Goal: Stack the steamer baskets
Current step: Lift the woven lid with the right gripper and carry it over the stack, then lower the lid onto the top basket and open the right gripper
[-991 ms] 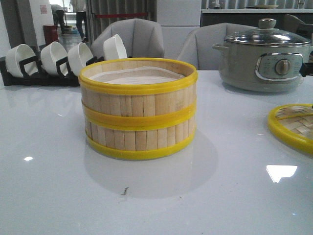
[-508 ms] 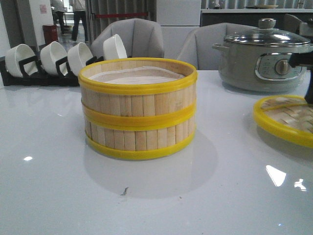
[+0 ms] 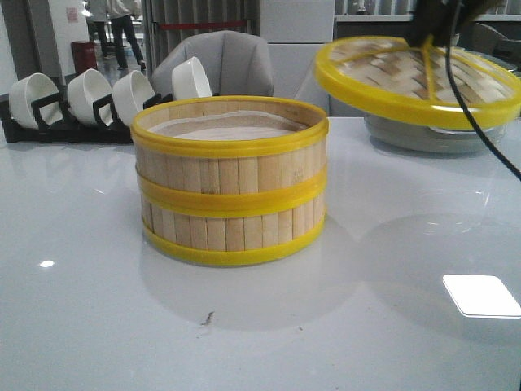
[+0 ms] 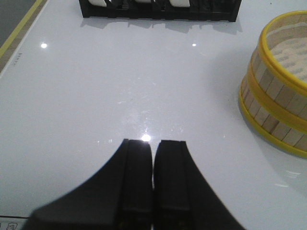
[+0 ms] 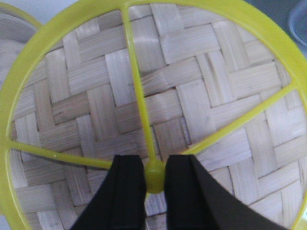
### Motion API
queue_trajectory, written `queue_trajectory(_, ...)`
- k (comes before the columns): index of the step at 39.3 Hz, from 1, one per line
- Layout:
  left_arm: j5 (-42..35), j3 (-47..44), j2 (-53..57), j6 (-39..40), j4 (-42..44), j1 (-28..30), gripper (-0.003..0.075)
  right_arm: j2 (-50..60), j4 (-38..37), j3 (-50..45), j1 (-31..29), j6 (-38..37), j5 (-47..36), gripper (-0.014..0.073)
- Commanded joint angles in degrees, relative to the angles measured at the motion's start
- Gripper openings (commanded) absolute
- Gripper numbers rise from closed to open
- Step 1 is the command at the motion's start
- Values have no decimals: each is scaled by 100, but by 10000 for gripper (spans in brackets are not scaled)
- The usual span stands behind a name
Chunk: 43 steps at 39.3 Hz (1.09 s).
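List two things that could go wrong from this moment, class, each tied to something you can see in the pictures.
1. The right tool pinches only the small yellow knob of the woven lid, which hangs tilted in the air. It may swing or slip out.
2. The lid hangs to the right of the stacked steamer baskets, in front of the electric pot. Lowered off-centre, its rim could catch the top basket's rim and shift the stack.

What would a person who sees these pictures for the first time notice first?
First, the two steamer baskets, stacked one on the other at the middle of the white table. Next, the woven lid, held tilted in the air to their right by the right gripper, which is shut on its knob. Behind it stands a grey cooker.
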State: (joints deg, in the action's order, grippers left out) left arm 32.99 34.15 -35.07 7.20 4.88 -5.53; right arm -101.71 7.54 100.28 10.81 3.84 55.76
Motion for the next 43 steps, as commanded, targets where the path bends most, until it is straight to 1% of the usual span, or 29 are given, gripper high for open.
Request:
queue_trajectory(1, -477, 157, -39, 41, -7, -4, 86, 181, 33, 799, 452, 20, -108, 55)
queue_trajectory(5, -477, 157, -39, 41, -7, -4, 86, -62, 33, 1390, 939, 20, 103, 55)
queue_trajectory(11, -477, 157, -39, 41, -7, -4, 86, -619, 33, 2201, 1489, -25, 413, 55)
queue_trajectory(18, -477, 157, -39, 41, -7, -4, 86, -1231, 27, 2846, 1839, -37, 533, 55)
queue_trajectory(30, -477, 157, -39, 41, -7, -4, 86, -1679, -222, 2912, 1900, -37, 494, 55)
queue_trajectory(43, -477, 157, -39, 41, -7, -4, 86, -1738, -184, 2906, 1900, -37, 345, 55)
